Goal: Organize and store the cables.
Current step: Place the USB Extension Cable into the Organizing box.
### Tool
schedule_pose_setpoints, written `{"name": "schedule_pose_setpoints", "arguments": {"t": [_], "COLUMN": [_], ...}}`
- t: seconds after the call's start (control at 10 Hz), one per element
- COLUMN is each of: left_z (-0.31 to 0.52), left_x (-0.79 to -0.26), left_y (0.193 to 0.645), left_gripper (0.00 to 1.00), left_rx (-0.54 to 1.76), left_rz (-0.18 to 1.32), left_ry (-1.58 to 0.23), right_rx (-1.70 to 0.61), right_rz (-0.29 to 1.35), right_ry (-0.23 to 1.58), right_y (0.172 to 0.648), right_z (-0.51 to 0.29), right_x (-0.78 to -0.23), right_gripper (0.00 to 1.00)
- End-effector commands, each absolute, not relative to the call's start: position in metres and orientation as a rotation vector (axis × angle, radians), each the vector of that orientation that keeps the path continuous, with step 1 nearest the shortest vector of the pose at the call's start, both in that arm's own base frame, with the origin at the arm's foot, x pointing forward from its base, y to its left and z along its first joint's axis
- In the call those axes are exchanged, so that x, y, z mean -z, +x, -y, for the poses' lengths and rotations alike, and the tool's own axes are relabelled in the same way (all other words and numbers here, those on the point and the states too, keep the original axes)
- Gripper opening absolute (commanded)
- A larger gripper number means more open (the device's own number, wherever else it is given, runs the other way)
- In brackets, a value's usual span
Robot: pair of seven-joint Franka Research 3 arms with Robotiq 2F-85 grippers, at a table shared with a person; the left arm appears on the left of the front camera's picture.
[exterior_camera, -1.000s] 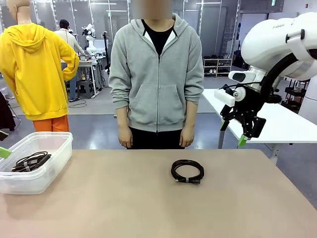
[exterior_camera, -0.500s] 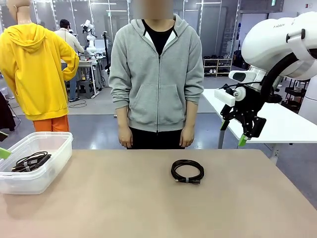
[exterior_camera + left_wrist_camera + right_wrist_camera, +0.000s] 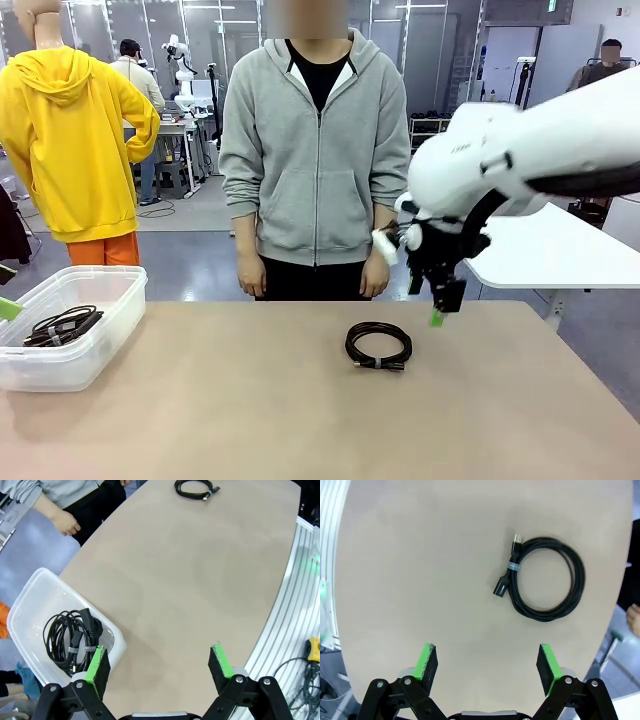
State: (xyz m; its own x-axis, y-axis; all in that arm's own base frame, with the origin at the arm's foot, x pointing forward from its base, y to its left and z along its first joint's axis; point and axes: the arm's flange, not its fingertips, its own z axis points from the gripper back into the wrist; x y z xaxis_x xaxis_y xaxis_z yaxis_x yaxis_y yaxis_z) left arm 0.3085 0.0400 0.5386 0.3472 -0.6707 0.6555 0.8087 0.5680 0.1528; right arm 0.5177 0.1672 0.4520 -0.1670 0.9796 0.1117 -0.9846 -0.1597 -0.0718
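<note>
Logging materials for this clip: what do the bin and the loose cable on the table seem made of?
Bin: translucent, slightly glossy plastic, probably; the coiled cables inside show through its open top. Loose cable: black, matte rubbery-looking jacket, with a pale tie around the loops.

- Coiled black cable [image 3: 378,346] lies flat near the centre of the tan table [image 3: 300,420].
- Right gripper [image 3: 436,300] hangs above the table just beyond the coil's right side, apart from it, jaws parted.
- Clear plastic bin [image 3: 95,335] at the left edge holds more coiled cables [image 3: 62,326].
- Person in grey hoodie [image 3: 315,150] stands at the far side, arms down.
</note>
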Motion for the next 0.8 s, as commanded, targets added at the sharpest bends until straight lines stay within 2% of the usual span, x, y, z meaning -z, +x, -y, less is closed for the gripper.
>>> {"name": "schedule_pose_setpoints", "arguments": {"t": [0.0, 0.4, 0.7], "left_z": [-0.038, -0.038, -0.038], "left_x": [-0.541, -0.541, -0.541], "left_y": [0.308, 0.308, 0.308], "left_gripper": [1.00, 1.00, 1.00], "left_rx": [0.949, 0.949, 0.949], "left_rz": [0.741, 0.741, 0.741], "left_ry": [-0.199, -0.199, -0.199], "right_rx": [-1.613, -1.499, -1.462], "right_rz": [0.063, 0.082, 0.085], "right_ry": [0.003, 0.038, 0.019], "right_y": [0.530, 0.537, 0.546], "right_z": [-0.187, -0.222, -0.227], "right_x": [-0.424, -0.359, -0.338], "right_gripper": [1.00, 1.00, 1.00]}}
